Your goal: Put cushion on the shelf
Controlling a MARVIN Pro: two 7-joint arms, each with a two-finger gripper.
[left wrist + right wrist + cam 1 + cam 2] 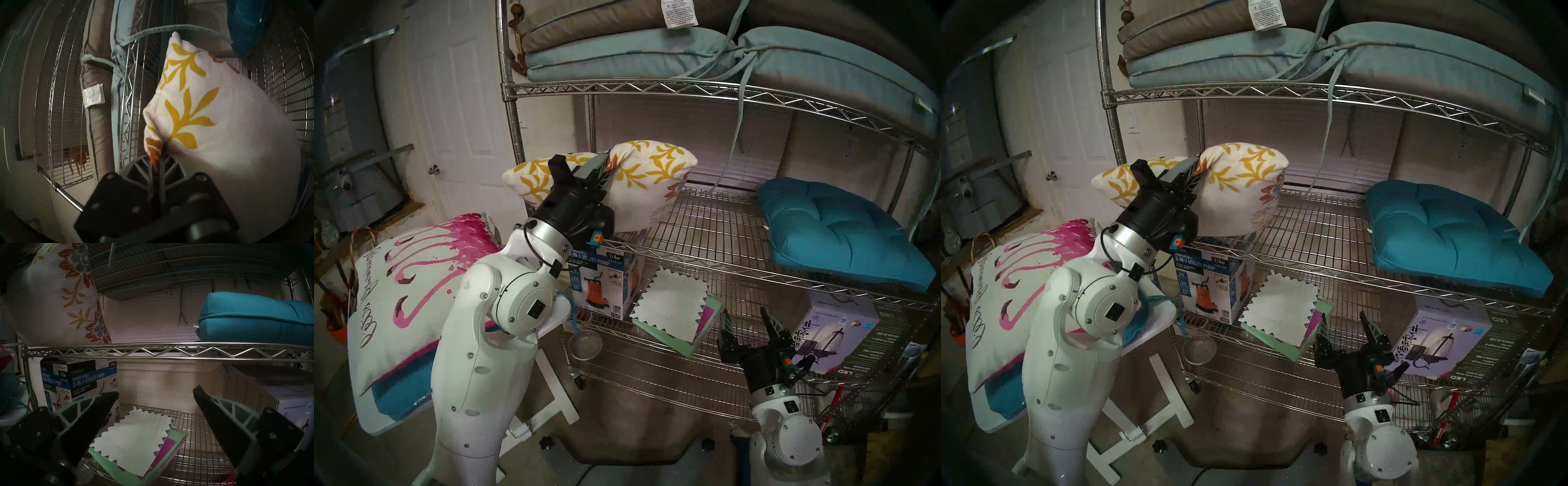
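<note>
The left gripper (602, 169) pinches the floral cushion (650, 183) – its far end rests on the shelf (704, 217). Left to do: push in, release. The right gripper (746, 325) hangs spread, idle.

Right gripper (156, 394) fingers (95, 416) spread; floral cushion (56, 299) on shelf (153, 351).

On the pump box (79, 383), left on the lower tier, we read "EVERBILT", "SUBMERSIBLE 2-IN-1 UTILITY PUMP", "1/4 HP" and "115 VOLT MOTOR WITH MANUAL ON/OFF". The lantern box (836, 336) on the right shows "LED" — upside down — beside large Chinese characters. The white care tag (680, 13) on the top cushion carries print too small for us to read.
</note>
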